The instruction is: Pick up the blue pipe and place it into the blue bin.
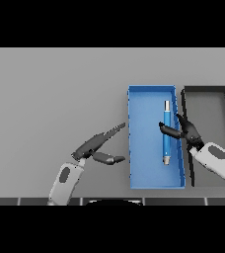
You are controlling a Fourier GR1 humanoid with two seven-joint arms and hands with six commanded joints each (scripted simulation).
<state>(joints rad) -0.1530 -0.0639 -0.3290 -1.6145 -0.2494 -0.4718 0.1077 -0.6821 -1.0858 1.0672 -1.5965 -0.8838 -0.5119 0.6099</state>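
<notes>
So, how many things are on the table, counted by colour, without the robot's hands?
Blue: 2, the bin and the pipe that lies inside it
Black: 1, the bin beside the blue one, on its right
Total: 3
</notes>
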